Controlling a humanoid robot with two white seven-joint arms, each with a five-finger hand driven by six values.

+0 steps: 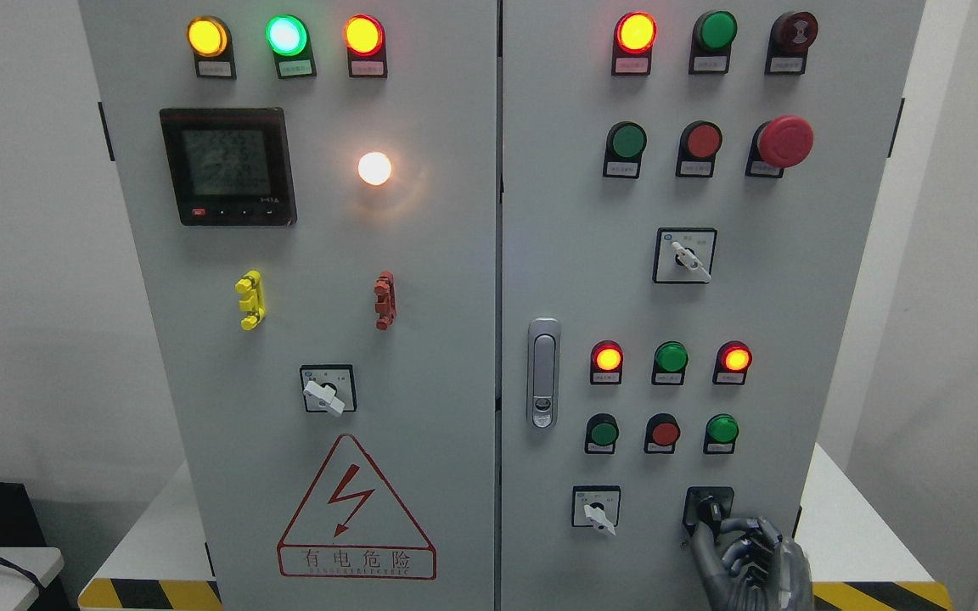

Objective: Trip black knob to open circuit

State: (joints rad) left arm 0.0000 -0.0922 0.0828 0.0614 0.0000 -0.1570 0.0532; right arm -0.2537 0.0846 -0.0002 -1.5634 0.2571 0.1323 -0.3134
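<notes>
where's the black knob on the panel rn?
Head view: black knob sits at the lower right of the right cabinet door, right of a white selector switch, below a green button, with the right hand at it.

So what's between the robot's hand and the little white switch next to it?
In the head view, only bare grey cabinet door lies between the right hand, at the black knob, and the white rotary switch.

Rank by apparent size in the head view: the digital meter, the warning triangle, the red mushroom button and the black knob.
1. warning triangle
2. digital meter
3. red mushroom button
4. black knob, partly hidden by the right hand
</notes>
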